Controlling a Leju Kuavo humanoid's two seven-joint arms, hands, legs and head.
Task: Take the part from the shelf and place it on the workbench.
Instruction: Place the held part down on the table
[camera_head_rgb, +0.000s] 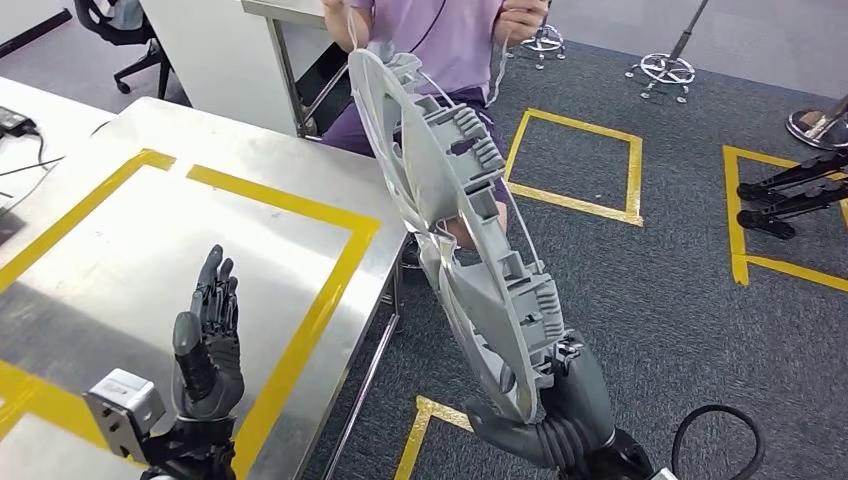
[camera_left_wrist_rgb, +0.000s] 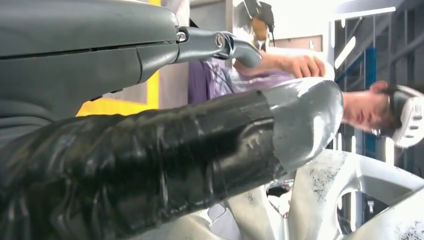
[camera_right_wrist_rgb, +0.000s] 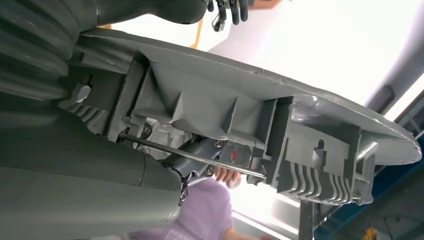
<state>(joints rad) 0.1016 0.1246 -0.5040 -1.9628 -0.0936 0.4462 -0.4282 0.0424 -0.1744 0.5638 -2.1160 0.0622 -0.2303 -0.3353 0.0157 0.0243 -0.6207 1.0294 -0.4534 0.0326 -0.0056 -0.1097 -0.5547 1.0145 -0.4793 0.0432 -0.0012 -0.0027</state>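
Observation:
The part is a large round grey plastic wheel cover with ribbed clips on its back. My right hand grips its lower rim and holds it upright on edge over the carpet, just right of the workbench. The right wrist view looks along the part's ribbed back from close behind my right hand. My left hand is raised over the steel workbench with its fingers straight and apart, holding nothing. The left wrist view looks past my left hand to the part's spokes.
The workbench top carries yellow tape lines. A person in a purple shirt sits just behind the part, hands near its top edge. Yellow tape squares mark the grey carpet. Dark stand legs lie at the right.

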